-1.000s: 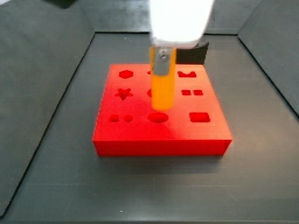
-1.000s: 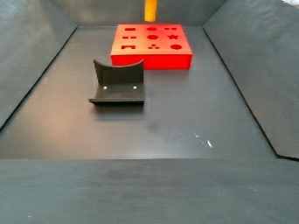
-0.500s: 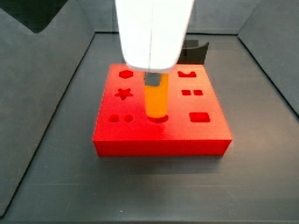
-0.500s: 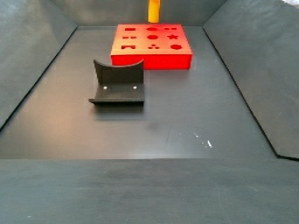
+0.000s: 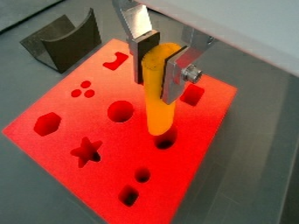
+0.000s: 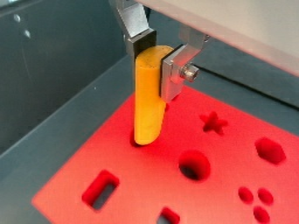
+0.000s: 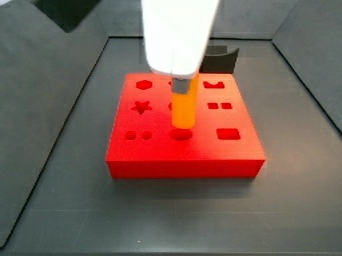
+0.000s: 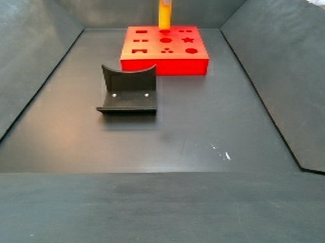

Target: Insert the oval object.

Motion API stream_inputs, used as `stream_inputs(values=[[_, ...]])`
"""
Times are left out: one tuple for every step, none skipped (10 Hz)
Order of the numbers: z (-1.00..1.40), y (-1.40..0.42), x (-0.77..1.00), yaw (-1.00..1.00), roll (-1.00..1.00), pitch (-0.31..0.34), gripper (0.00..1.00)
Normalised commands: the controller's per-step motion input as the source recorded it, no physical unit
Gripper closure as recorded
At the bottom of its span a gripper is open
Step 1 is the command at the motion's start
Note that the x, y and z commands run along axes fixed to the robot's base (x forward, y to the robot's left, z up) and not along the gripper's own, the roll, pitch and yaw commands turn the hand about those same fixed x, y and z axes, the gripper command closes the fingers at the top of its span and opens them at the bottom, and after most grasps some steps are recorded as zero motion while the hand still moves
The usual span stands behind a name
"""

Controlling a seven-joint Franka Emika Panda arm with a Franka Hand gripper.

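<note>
My gripper [image 5: 162, 68] is shut on the oval object [image 5: 160, 98], a long orange-yellow peg held upright. Its lower end hangs just above a hole of the red block [image 5: 70, 131] in both wrist views. In a side view the gripper [image 7: 181, 82] stands over the block [image 7: 187, 160] with the peg [image 7: 182, 108] just above a hole near the front middle. In a side view only the peg's lower part [image 8: 164, 14] shows above the block [image 8: 165, 52]; the gripper is cut off by the frame.
The red block has several other shaped holes: a star [image 5: 86, 151], a hexagon [image 5: 45, 124], a round hole [image 5: 121, 110]. The dark grey curved piece [image 8: 127, 90] stands on the floor away from the block. It also shows in a wrist view [image 5: 61, 39]. Dark sloped walls enclose the floor.
The gripper has lowered with the peg. The peg's lower end has gone down closer to the hole, but is still above it.
</note>
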Motion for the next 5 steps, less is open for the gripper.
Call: stream_inputs(values=[[-0.15, -0.14, 0.01, 0.0, 0.11, 0.083, 1.0], [-0.13, -0.23, 0.07, 0.0, 0.15, 0.116, 1.0], [-0.14, -0.22, 0.13, 0.03, 0.17, 0.124, 1.0], [-0.14, -0.1, 0.2, 0.07, 0.17, 0.124, 1.0], [-0.18, 0.0, 0.13, 0.08, 0.18, 0.13, 1.0]])
